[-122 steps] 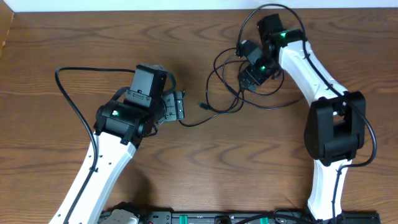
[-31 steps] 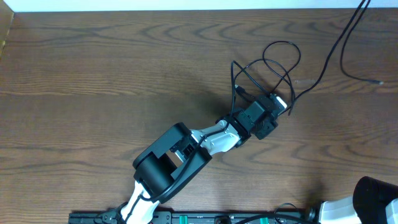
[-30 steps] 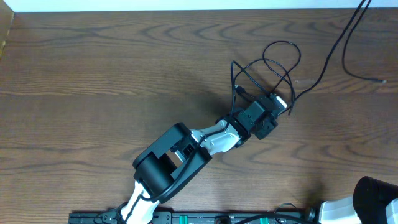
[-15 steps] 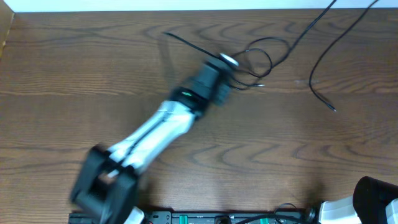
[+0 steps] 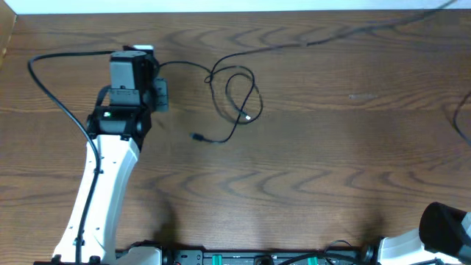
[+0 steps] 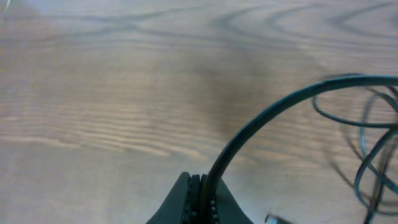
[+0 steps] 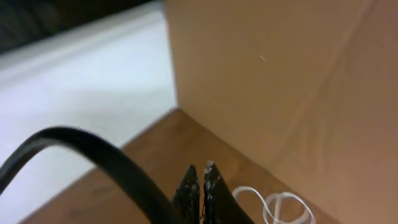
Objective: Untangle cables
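Observation:
My left gripper point(image 5: 157, 72) is at the table's left, shut on the black cable point(image 5: 235, 96). That cable runs right from the jaws into loose loops, with one plug end point(image 5: 197, 137) lying on the wood. In the left wrist view the left gripper point(image 6: 202, 186) pinches the black cable point(image 6: 261, 124), which arcs up and right. A second dark cable point(image 5: 331, 37) stretches blurred toward the top right corner. My right gripper point(image 7: 201, 169) is shut, with a black cord point(image 7: 93, 149) passing beside its left finger; whether it is pinched I cannot tell. A white cable point(image 7: 280, 205) lies coiled beyond it.
In the overhead view only the right arm's base point(image 5: 445, 232) shows, at the bottom right. A cardboard wall point(image 7: 298, 81) rises close behind the right gripper. The left arm's own thick wire point(image 5: 51, 81) loops out at the far left.
The left gripper shut on the black cable and its arm swung from centre-right to the left, dragging the loops left and loosening them. The other cable has pulled out toward the top right.

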